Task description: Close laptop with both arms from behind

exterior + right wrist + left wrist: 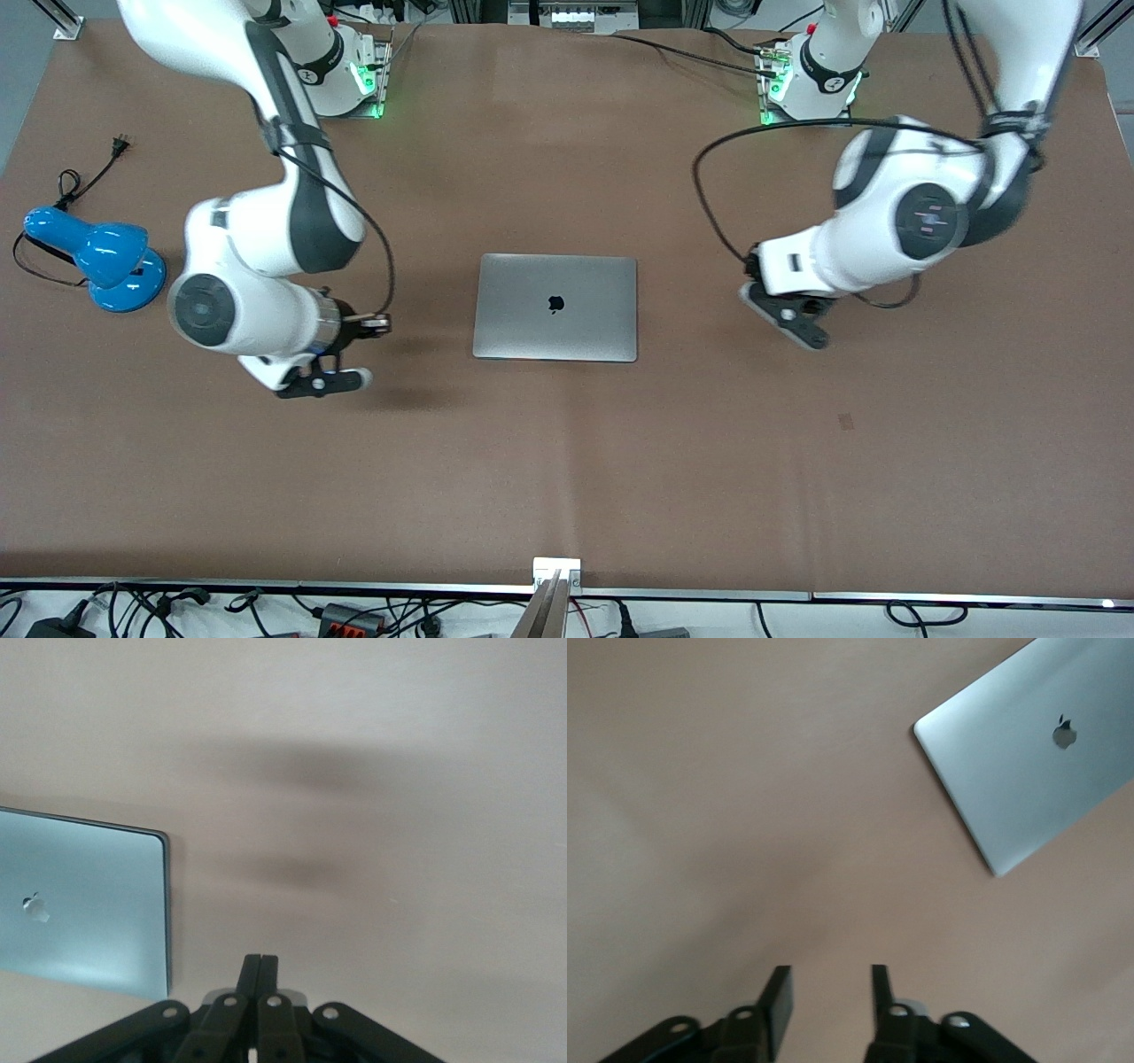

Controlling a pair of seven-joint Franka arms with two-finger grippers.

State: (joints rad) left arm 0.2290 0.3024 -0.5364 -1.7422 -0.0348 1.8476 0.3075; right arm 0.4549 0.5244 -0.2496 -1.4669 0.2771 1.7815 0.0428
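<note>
The silver-grey laptop (555, 307) lies shut and flat on the brown table's middle, lid up with the black apple logo showing. Its keyboard and screen are hidden. My left gripper (797, 323) hovers over bare table beside the laptop, toward the left arm's end. In the left wrist view the gripper (831, 970) is open and empty, with the laptop (1028, 753) apart from it. My right gripper (341, 381) hovers over bare table beside the laptop, toward the right arm's end. In the right wrist view the gripper (262, 958) is shut on nothing, and the laptop (80, 912) lies off to one side.
A blue desk lamp (97, 257) with a black cord and plug lies on the table at the right arm's end. Both arm bases (354, 71) (811, 80) stand along the edge farthest from the front camera. Cables run below the table's nearest edge.
</note>
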